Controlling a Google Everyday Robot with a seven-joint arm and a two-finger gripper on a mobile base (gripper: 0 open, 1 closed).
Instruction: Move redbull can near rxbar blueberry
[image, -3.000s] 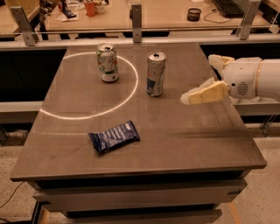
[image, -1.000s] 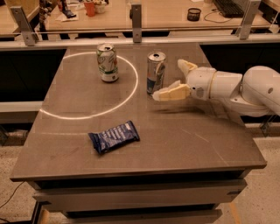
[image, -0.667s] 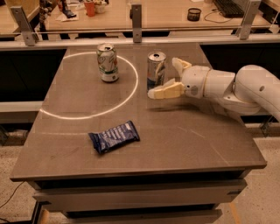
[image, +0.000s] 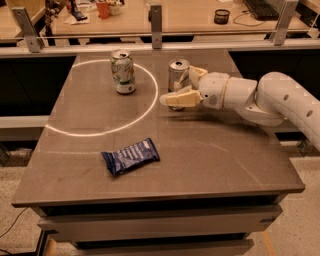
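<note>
The redbull can (image: 177, 74) is a slim silver can standing upright at the back middle of the table. My gripper (image: 178, 87) reaches in from the right and is open, with one cream finger (image: 180, 98) in front of the can and the other behind it, so the can stands between the jaws. The lower part of the can is hidden by the front finger. The rxbar blueberry (image: 131, 156), a flat dark blue wrapper, lies at the front left of the table, well away from the can.
A shorter white-and-green can (image: 123, 71) stands upright at the back left, inside a bright ring of light on the brown table (image: 225, 160). A rail with metal posts (image: 156, 20) runs behind the table. My white arm (image: 280, 100) spans the right side.
My gripper has moved left from the table's right side to the redbull can, and its fingers now straddle it. The cans and the bar have not moved.
</note>
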